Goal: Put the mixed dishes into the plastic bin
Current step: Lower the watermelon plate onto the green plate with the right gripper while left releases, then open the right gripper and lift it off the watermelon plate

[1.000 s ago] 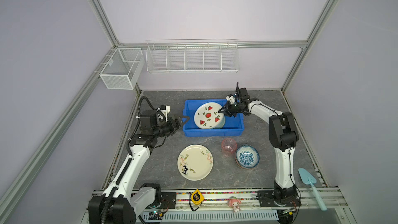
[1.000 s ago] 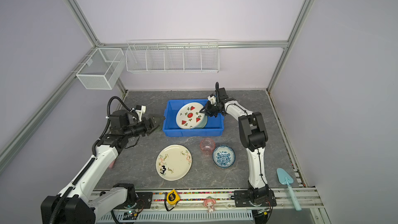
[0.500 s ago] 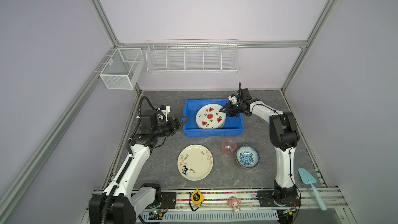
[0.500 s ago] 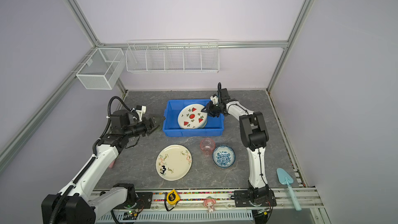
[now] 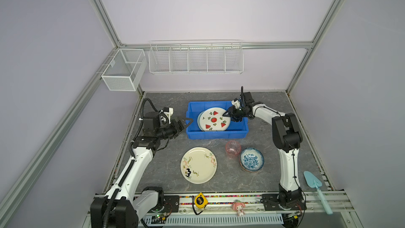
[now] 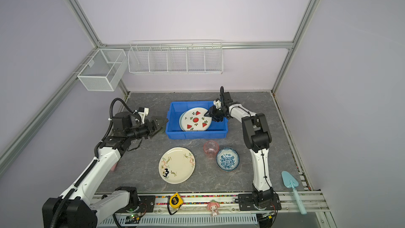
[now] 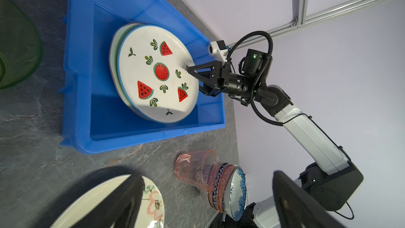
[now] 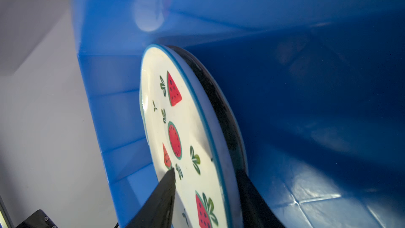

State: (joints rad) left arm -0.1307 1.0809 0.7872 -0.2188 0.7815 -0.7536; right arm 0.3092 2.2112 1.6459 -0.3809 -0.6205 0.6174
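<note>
Round white watermelon-print plate [image 5: 213, 119] in bright-blue plastic bin [image 5: 217, 135] — your right gripper [image 5: 227, 116] straddles its rim, hold unclear.

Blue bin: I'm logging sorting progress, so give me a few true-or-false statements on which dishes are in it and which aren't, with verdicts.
The watermelon plate lies in the blue bin, on a pale green plate. True.
The pink cup is inside the bin. False: it stands on the table beside the stacked bowls.
The cream plate marked "3" is outside the bin. True.
The left hand holds a bowl. False: it is open and empty, beside the bin.
</note>
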